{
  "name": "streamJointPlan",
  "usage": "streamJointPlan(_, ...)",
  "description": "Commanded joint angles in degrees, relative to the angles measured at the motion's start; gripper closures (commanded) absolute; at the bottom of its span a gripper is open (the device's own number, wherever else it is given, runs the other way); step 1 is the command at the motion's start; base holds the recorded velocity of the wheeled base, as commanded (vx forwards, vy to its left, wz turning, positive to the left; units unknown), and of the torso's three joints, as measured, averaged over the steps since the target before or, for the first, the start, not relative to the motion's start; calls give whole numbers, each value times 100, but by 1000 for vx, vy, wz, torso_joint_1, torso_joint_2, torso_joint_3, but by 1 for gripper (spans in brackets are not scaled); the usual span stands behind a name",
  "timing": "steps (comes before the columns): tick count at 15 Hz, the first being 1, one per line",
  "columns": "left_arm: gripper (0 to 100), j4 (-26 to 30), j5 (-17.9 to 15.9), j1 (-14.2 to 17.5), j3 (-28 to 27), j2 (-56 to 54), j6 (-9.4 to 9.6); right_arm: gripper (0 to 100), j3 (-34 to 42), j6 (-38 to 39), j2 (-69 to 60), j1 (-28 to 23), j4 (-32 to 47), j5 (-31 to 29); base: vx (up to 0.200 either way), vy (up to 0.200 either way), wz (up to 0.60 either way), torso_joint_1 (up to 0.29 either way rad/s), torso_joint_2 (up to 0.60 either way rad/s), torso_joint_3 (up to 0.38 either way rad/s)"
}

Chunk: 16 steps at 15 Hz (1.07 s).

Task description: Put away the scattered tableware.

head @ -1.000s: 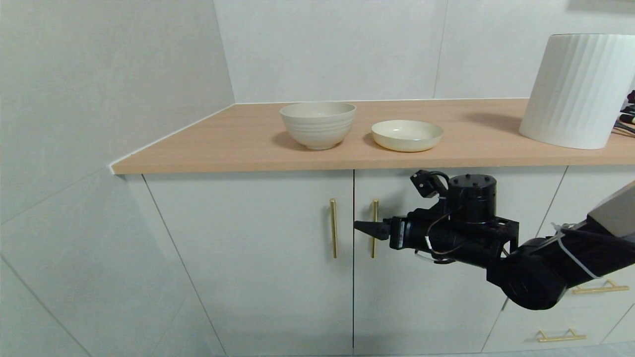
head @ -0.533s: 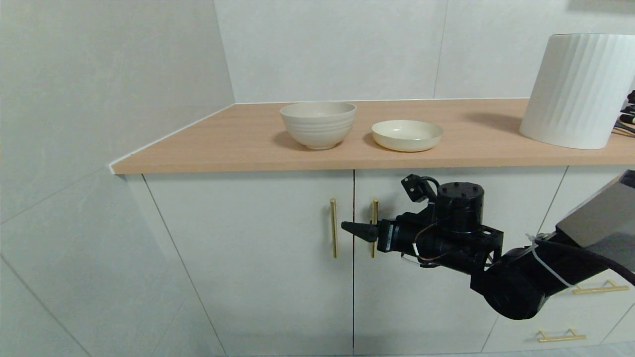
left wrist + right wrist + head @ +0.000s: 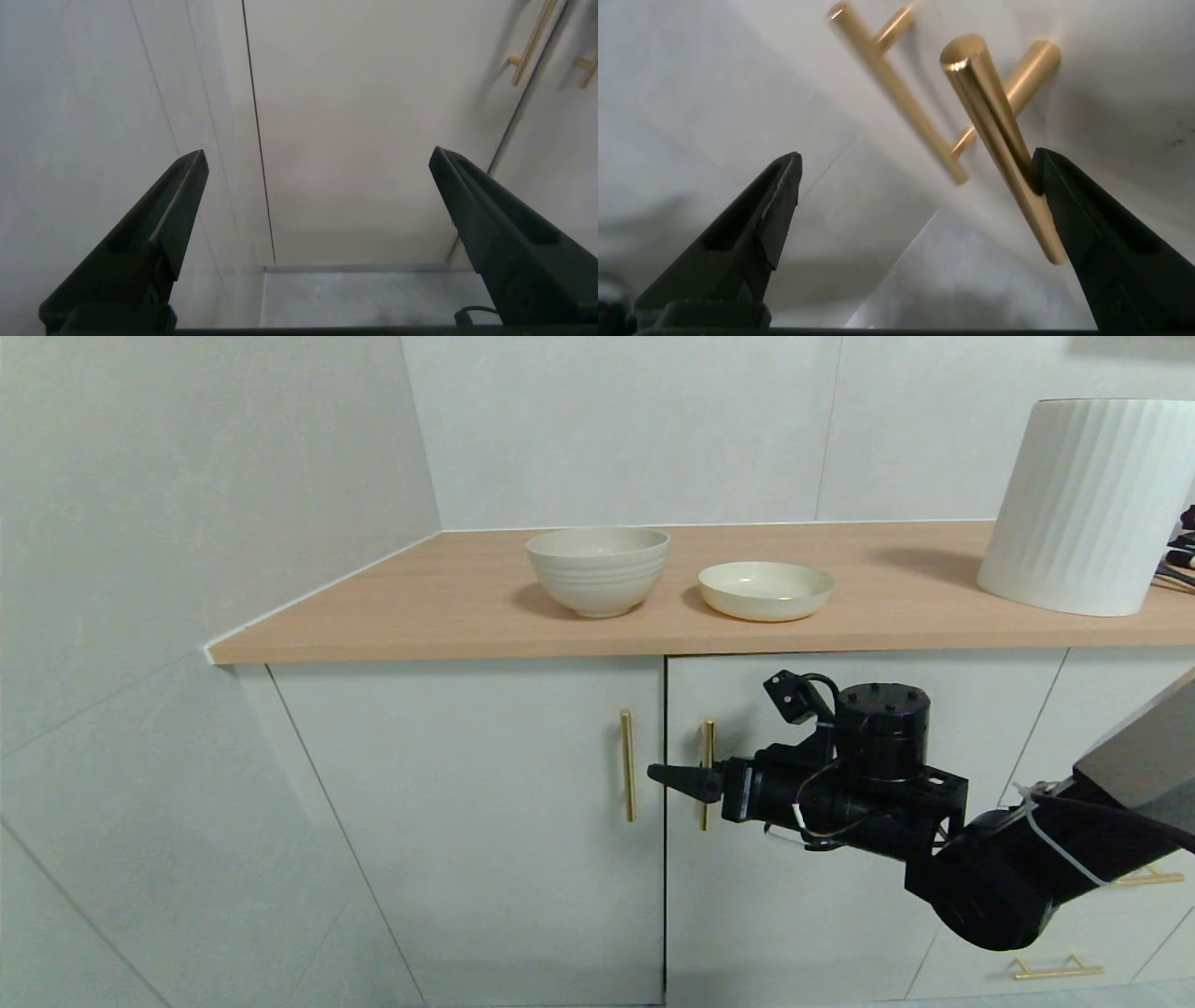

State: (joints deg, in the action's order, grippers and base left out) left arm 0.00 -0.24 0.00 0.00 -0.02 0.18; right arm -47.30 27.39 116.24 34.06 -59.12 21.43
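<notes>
A ribbed beige bowl [image 3: 597, 569] and a shallow cream plate [image 3: 766, 590] stand side by side on the wooden counter [image 3: 448, 616]. Below the counter edge, my right gripper [image 3: 677, 777] is level with the two gold cabinet handles: the right door's [image 3: 708, 775] and the left door's [image 3: 626, 765]. In the right wrist view the right gripper [image 3: 915, 243] is open. The nearer handle [image 3: 999, 140] lies just inside one finger and the farther handle [image 3: 896, 93] sits beyond. My left gripper [image 3: 318, 233] is open, holds nothing, and faces a cabinet door low near the floor.
A tall white ribbed container [image 3: 1088, 504] stands at the counter's right end, with dark items [image 3: 1181, 555] beside it. Drawers with gold handles [image 3: 1055, 971] are at the lower right. A tiled wall [image 3: 187, 523] closes off the left side.
My right gripper has moved a little left in front of the cabinet handles. Bowl and plate have stayed put.
</notes>
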Motion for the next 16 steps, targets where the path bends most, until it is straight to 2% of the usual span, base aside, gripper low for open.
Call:
streamJointPlan(1,0,0,-2,0,0,2,-1,0,256,3,-339,4,-11,212,0,0,0,0,0,0)
streamJointPlan(4,0,0,-2,0,0,2,-1,0,678,-6,-769,4,-3,388,0,0,0,0,0,0)
streamJointPlan(7,0,0,-2,0,0,2,-1,0,1241,-6,-1253,4,-3,1082,0,0,0,0,0,0)
streamJointPlan(12,0,0,-2,0,0,2,-1,0,1891,-32,-1639,39,-3,1346,0,0,0,0,0,0)
streamJointPlan(13,0,-9,-2,0,0,2,34,0,2023,-41,-1727,39,-3,1346,0,0,0,0,0,0)
streamJointPlan(16,0,-70,-2,0,-26,2,333,0,2146,-41,-1833,39,-11,1346,0,0,0,0,0,0)
